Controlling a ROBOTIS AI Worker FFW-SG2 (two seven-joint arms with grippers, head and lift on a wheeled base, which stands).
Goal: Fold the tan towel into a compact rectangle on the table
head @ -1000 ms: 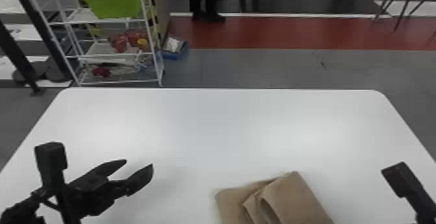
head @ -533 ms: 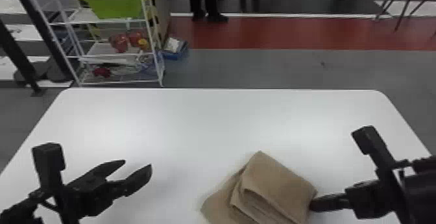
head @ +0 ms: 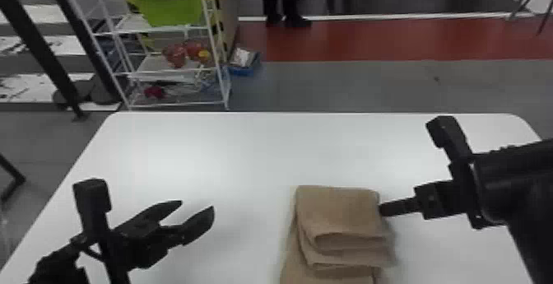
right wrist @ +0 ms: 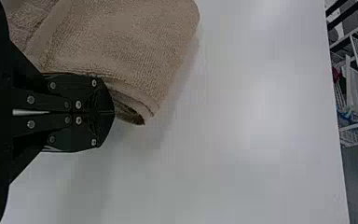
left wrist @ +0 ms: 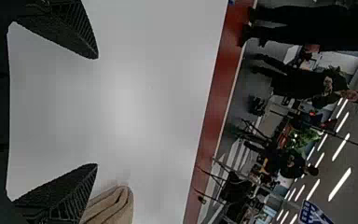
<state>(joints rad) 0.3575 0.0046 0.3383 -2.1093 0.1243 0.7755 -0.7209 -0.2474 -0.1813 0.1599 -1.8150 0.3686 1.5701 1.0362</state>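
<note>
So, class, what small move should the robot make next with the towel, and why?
Probably a gentle nudge of the towel by the right gripper, to straighten it: its closed fingers sit at the towel's side, and a lower layer pokes out skewed beyond the upper folds.

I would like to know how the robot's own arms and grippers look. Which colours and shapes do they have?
The left arm and right arm are black, each with a blocky black piece near the wrist. The left gripper has dark, tapering fingers with ribbed sides. The right gripper is also black, with silvery round screw heads.
</note>
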